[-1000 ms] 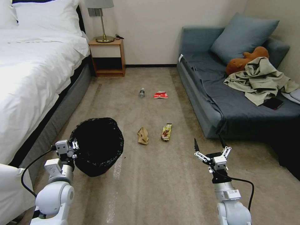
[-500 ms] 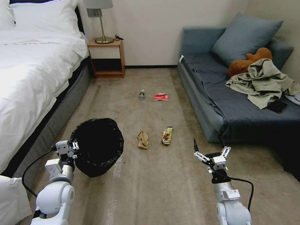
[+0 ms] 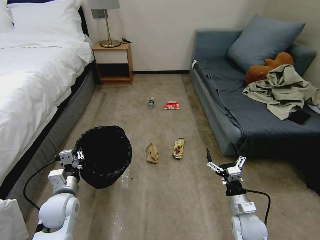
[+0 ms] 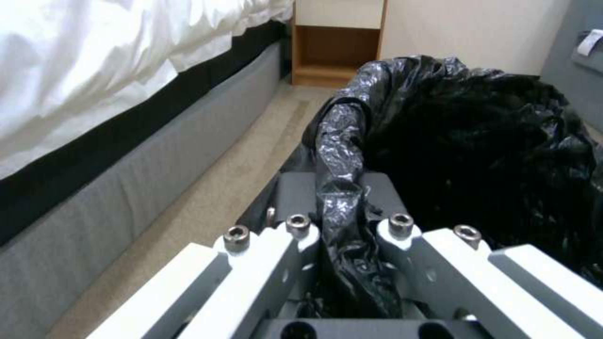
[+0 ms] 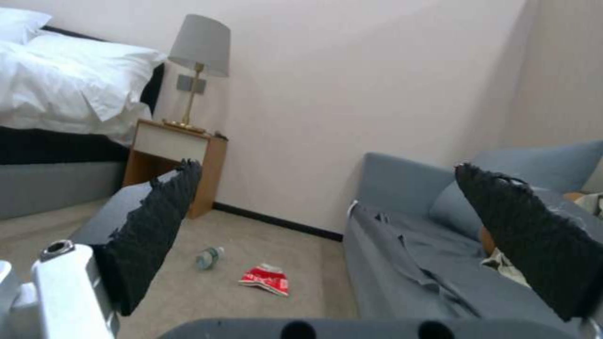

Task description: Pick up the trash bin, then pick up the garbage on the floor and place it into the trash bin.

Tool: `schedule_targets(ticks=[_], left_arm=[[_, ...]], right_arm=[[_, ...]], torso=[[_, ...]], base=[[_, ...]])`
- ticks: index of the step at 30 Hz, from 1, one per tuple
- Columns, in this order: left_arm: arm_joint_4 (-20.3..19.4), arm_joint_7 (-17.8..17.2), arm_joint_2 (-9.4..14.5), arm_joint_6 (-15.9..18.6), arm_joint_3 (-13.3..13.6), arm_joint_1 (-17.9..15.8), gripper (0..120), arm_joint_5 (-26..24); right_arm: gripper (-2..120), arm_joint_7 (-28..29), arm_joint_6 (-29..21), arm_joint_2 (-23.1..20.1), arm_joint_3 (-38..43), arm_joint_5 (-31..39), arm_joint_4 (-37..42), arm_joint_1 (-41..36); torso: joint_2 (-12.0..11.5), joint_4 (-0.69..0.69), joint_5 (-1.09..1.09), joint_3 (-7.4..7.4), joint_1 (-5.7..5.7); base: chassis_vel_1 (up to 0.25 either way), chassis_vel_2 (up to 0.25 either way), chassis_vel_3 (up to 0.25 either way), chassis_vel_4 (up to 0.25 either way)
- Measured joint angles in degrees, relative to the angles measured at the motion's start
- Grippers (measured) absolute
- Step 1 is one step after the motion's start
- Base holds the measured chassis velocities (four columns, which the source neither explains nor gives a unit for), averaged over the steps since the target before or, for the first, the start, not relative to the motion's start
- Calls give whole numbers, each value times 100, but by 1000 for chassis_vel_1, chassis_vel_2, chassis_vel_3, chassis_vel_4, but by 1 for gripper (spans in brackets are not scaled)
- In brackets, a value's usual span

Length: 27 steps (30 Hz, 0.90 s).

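Trash bin [image 3: 104, 156] clamped by left gripper [image 3: 77, 156]; right gripper [image 3: 222, 156] spread; four litter items.

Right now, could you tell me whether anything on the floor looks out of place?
Yes: four bits of litter lie on the carpet, a paper bag and wrapper nearer, a bottle and red packet farther. The left end effector grips the bin by its rim.

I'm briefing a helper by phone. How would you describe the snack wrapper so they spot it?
Start at the blue sofa and look down at the carpet off its near front corner. The snack wrapper lies there, long and gold-brown, glossier than the crumpled tan paper bag beside it.
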Motion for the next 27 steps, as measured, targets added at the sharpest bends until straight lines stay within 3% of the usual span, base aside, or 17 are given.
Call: schedule_targets(ticks=[27], left_arm=[[3, -6, -13, -19, -11, -7, 5, 4]], right_arm=[[100, -41, -6, 0, 12, 6, 14, -15]], torso=[[0, 0, 0, 0, 0]], base=[[-69, 67, 68, -69]])
